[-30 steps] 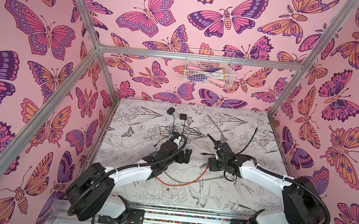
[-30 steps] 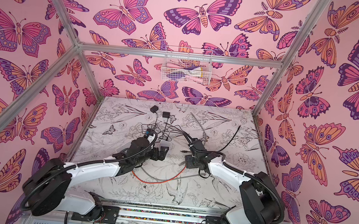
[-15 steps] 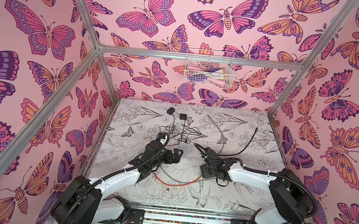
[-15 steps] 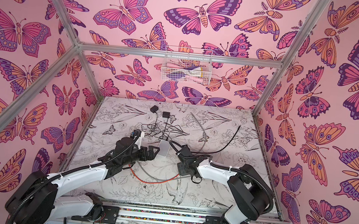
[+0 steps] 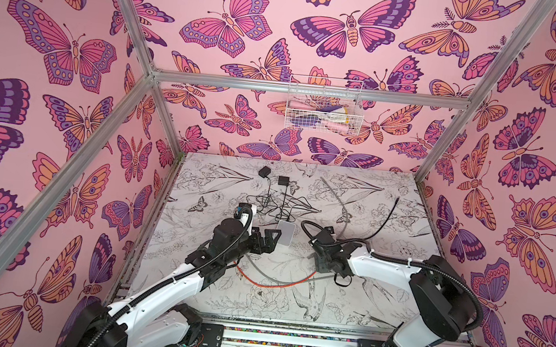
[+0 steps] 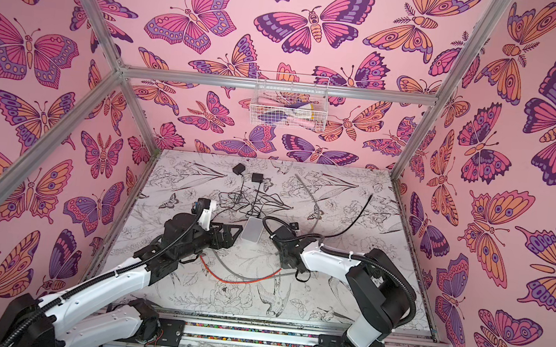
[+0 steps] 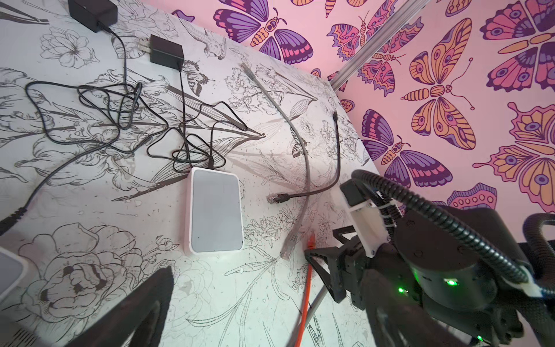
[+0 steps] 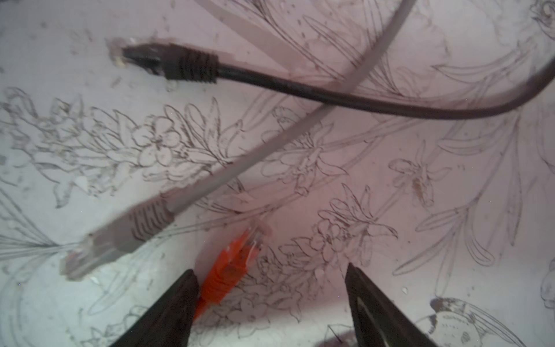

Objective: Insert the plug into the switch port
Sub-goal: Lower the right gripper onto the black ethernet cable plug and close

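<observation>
**Top views.** The white switch (image 5: 285,234) (image 6: 251,230) lies flat near the middle of the flower-printed table (image 5: 379,300). The left gripper (image 5: 272,241) (image 6: 234,235) is just beside it on the left, with its jaws spread wide and nothing between them. The right gripper (image 5: 324,268) (image 6: 285,264) points down at the table to the right of the switch and apart from it. An orange cable (image 5: 274,282) (image 6: 239,278) curves across the table between the two arms. Two black power adapters (image 5: 264,171) lie near the back with their thin leads tangled behind the switch.

**Left wrist view.** The switch (image 7: 215,210) shows its grey top face, and a thin black lead reaches its far edge. Three plugs lie on the table beside it, none touching it: a black plug (image 7: 277,198), a grey plug (image 7: 288,245) and an orange plug (image 7: 311,240). The orange plug is under the right gripper (image 7: 324,264). Both dark fingers (image 7: 150,300) of the left gripper are visible and carry nothing.

**Right wrist view.** The right gripper (image 8: 270,276) stands with its jaws well apart and grips nothing. The orange plug (image 8: 237,267) lies on the table between them, close against one finger (image 8: 177,300). The grey plug (image 8: 120,237) is near it and the black plug (image 8: 168,61) is farther off. The grey and black cables cross each other.
</observation>
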Robot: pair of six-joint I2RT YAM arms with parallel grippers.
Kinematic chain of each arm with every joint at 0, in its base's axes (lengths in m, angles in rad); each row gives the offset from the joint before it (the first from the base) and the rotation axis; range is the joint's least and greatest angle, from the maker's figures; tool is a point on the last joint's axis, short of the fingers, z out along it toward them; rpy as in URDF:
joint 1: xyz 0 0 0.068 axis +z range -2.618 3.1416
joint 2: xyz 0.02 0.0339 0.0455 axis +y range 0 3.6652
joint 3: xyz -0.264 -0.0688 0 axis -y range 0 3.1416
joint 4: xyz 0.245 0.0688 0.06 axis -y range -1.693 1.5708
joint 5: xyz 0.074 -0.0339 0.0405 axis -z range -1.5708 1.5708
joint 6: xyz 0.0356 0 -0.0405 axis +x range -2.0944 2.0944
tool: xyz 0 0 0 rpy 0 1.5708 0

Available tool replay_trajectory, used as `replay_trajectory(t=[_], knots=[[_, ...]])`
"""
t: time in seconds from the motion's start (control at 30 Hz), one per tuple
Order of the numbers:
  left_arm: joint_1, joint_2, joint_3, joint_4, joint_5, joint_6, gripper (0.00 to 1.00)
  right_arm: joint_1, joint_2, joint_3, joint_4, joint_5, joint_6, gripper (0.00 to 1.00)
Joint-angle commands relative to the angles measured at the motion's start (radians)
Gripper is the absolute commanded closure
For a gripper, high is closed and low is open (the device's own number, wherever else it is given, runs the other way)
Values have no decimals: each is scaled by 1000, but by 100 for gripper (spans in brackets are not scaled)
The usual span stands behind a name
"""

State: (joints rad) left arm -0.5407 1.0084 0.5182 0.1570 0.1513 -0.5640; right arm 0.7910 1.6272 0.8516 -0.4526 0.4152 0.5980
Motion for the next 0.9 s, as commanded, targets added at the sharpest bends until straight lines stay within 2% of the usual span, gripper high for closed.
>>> replay_trajectory(t=[0.0,0.2,0.3,0.47,0.57,0.63,0.73,0.77,0.87], knots=[[2,7,10,-52,-26,44,1,4,-39,-57,-150,-2,91,20],[0,31,31,-60,-4,57,2,81,-144,-142,-214,-5,205,21],[-2,44,29,-60,-21,69,3,105,-179,-149,-212,4,199,21],[-2,75,43,-60,-31,91,7,104,-228,-64,-142,-9,-5,21],[-2,83,45,-60,-49,98,16,83,-248,-10,-61,-15,-173,21],[-2,95,48,-60,-67,99,20,-1,-235,19,19,-144,-251,21],[0,124,61,-70,-73,102,20,-173,-176,87,76,-387,-288,24],[0,137,67,-73,-68,106,20,-205,-155,107,98,-422,-327,24],[4,181,92,-88,-58,113,20,-213,-109,152,118,-383,-465,24]])
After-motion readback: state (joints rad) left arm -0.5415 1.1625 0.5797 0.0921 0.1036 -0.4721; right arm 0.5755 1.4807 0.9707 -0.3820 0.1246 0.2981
